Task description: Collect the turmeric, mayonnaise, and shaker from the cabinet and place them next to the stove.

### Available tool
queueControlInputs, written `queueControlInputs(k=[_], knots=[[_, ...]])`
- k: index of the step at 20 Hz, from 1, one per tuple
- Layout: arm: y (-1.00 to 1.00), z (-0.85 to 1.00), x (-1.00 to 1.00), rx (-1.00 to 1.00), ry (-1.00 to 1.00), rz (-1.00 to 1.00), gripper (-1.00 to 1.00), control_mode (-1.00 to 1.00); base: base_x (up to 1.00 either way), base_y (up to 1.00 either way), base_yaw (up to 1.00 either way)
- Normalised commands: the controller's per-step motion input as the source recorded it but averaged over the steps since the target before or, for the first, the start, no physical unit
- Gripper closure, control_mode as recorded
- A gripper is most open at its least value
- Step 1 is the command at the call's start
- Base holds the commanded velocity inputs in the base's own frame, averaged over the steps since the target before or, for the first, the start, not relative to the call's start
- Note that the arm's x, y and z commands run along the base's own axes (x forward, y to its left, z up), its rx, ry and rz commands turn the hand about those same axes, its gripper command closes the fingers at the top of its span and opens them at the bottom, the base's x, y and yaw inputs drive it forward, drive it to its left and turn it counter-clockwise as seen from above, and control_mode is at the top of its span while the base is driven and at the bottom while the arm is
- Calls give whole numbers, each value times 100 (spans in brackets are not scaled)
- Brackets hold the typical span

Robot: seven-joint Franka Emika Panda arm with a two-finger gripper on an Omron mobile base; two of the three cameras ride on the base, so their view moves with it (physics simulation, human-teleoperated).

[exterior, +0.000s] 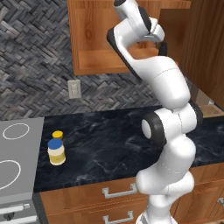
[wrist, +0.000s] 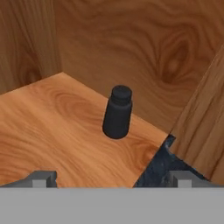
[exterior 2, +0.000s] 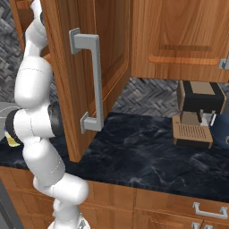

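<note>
In the left base view the stove (exterior: pixel 17 153) lies at the far left, its white burner rings showing on the grey top. Just right of it, on the black desk (exterior: pixel 113 140), stand two jars close together: the mayonnaise (exterior: pixel 56 152) in front, blue lid up, and the turmeric (exterior: pixel 57 135) right behind it, its yellow lid showing past the blue one. Both are upright, near the stove's edge. A wall socket (exterior: pixel 74 89) sits on the tiled wall above them. Further right the arm (exterior: pixel 168 127) rises from the lower right and reaches up into the open cabinet (exterior: pixel 94 48).

In the right base view the arm climbs at the left, beside the open cabinet door (exterior 2: pixel 89 76) with its grey handle (exterior 2: pixel 89 82). A coffee machine (exterior 2: pixel 199 114) stands on the desk at the right, well apart from the arm.

In the hand view the shaker (wrist: pixel 117 112) stands upright on the cabinet floor, a small dark bottle with a narrower cap, near the right side wall. The jaws (wrist: pixel 111 178) are wide apart, with one tip low at the left and one low at the right. The shaker lies ahead of them, about midway between the tips, not touching either. To the right, the door edge and a strip of the desk show below the cabinet floor.
</note>
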Motion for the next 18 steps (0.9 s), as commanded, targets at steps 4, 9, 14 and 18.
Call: queueControlInputs(k=[4, 9, 14, 18], knots=[[-16, 0, 2, 3, 0, 0, -100, -100, 0, 0, 0], [-16, -14, 11, 8, 0, 0, -100, -100, 0, 0, 0], [-20, -12, 14, 12, 0, 0, -100, -100, 0, 0, 0], [-23, 0, 12, 11, 0, 0, -100, -100, 0, 0, 0]])
